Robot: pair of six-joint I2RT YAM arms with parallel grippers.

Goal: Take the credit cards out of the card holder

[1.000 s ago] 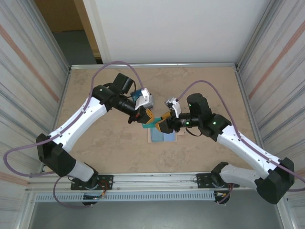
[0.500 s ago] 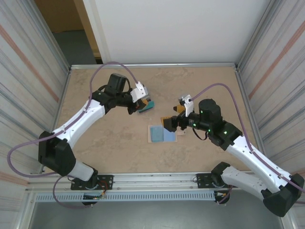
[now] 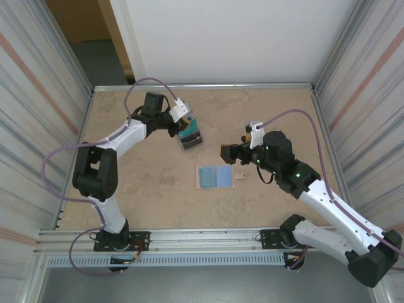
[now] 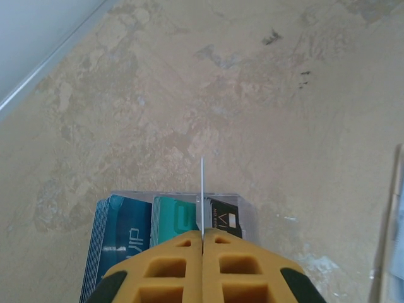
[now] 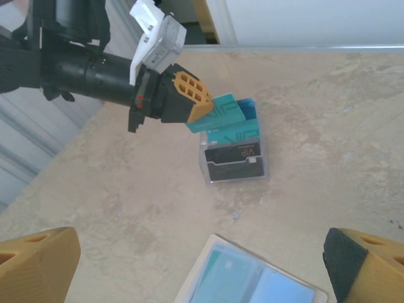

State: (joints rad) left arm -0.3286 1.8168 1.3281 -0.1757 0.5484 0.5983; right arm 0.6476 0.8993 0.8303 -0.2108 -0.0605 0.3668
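1. Beige card holder lies open on the worktop, apparently emptied. The credit cards are piled well apart from it, so the task looks almost finished.
2. Pressed together, the left fingers pinch one card edge-on above the pile.
3. Spread wide and empty, the right fingers hover over the holder.

The credit cards lie behind-left of the card holder, seemingly apart.

A beige marbled tabletop sits between corrugated metal side walls, a white panel behind, evenly lit.
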